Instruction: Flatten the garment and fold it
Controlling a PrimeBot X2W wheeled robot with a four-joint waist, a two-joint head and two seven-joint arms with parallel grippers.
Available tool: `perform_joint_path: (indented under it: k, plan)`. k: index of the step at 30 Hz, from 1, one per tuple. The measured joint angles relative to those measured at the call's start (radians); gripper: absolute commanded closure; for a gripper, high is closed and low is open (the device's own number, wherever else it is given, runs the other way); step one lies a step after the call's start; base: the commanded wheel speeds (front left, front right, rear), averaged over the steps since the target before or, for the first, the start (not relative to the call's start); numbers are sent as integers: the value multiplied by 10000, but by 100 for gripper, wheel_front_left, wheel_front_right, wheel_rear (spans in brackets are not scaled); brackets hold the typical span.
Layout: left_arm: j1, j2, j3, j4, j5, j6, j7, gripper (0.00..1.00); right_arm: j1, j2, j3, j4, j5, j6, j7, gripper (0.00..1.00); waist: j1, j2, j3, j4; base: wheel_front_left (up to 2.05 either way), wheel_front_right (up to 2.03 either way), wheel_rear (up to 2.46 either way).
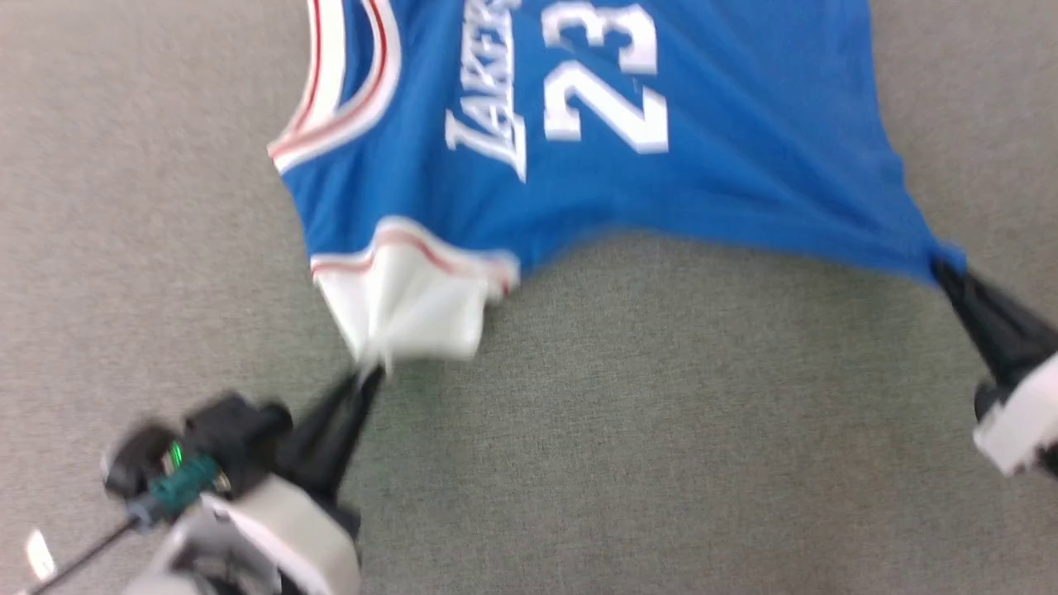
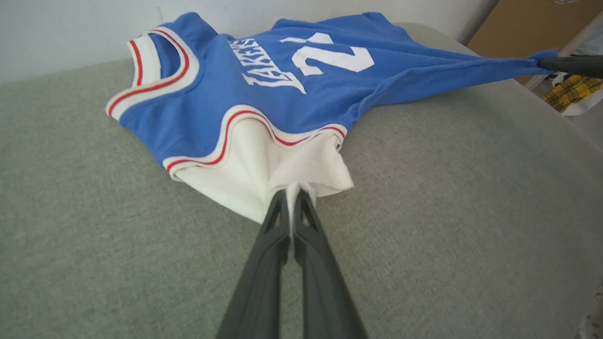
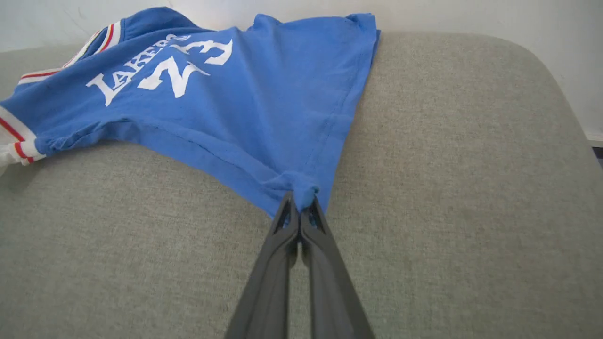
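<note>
The garment (image 1: 678, 173), a royal-blue jersey with white lettering, a white number and red-and-white trim, lies face up on a grey padded surface (image 1: 620, 413). My left gripper (image 1: 374, 373) is shut on the edge of its white sleeve (image 2: 264, 165), with white cloth pinched between the fingertips (image 2: 293, 194). My right gripper (image 1: 941, 268) is shut on a blue bottom corner of the garment (image 3: 264, 113); the corner bunches at my right gripper's tips (image 3: 298, 202). The cloth sags between the two grips. The garment's far side runs out of the head view's top.
The grey surface (image 3: 447, 155) ends at a pale wall (image 3: 471, 14) behind the garment and curves off at the right. Beyond that edge I see a cardboard box (image 2: 527, 23) and a yellow plaid cloth (image 2: 572, 89).
</note>
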Motion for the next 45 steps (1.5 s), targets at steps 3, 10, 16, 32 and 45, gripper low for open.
perform_joint_path:
  k: [3, 10, 16, 32, 45]
  plan:
    - [911, 104, -213, 155, -554, 148, 424, 100, 825, -192, -88, 228, -90, 0, 84, 100, 1, 0, -453, 39, 0, 0, 0]
    - [2520, 79, -723, 708, -1705, 313, 1057, 100, 2711, -408, -144, 991, -305, 0, -15, 100, 1, 0, -1417, 238, 0, 0, 0]
    - [3382, -209, -865, 1158, -2602, 263, 1045, 100, 3792, -316, -198, 1411, -405, 2, -81, 100, 2, 0, -2026, 451, 0, 0, 0]
    - [4495, 257, -610, 792, -3313, 167, 719, 100, 5631, -253, -884, 961, -211, 13, 888, 100, 3, 0, -3135, 818, 0, 0, 0]
    - [2803, 380, -245, 809, -2000, -196, 50, 100, 4717, -104, -1760, 100, -844, 12, 846, 100, 4, -2, -3124, 859, 0, 0, 0]
